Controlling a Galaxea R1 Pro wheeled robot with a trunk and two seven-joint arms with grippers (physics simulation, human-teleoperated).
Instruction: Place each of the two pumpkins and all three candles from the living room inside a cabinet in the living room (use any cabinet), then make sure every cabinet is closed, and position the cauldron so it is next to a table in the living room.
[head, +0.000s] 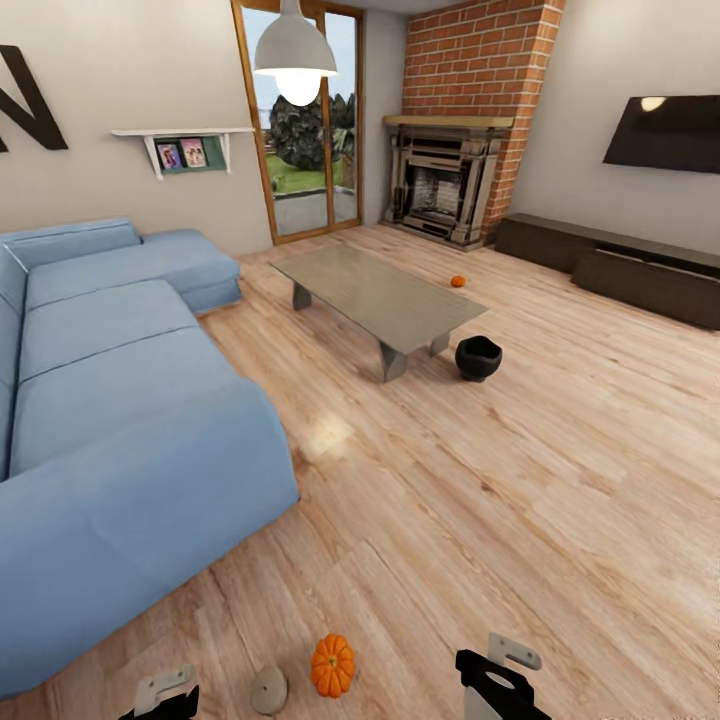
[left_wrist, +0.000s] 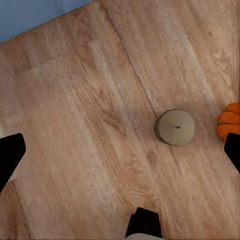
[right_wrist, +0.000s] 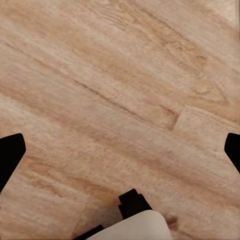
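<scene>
Two grippers hang low over bare plank floor (head: 480, 480), both with their tips spread wide and gripping nothing. Just beside the left gripper (left_wrist: 120, 150), toward the robot's right, a stubby candle (left_wrist: 174, 127) stands upright on the boards, and just past it sits a pumpkin (left_wrist: 230, 120), close to the candle but not touching; from the head view this near pumpkin (head: 332, 665) lies between the two grippers, with the candle (head: 268, 690) on its left. Bare wood alone lies under the right gripper (right_wrist: 120, 150). Left of the left gripper the blue sofa (head: 120, 400) edge runs close along the floor. Well ahead of both grippers, across a wide open stretch of boards, stands the low bench (head: 375, 295), with the black cauldron (head: 478, 357) just off its near right corner and a second pumpkin (head: 457, 281) on the floor beyond it. Far ahead and right, the dark cabinet (head: 640, 270) lines the wall, its nearer, right-hand front pulled open.
</scene>
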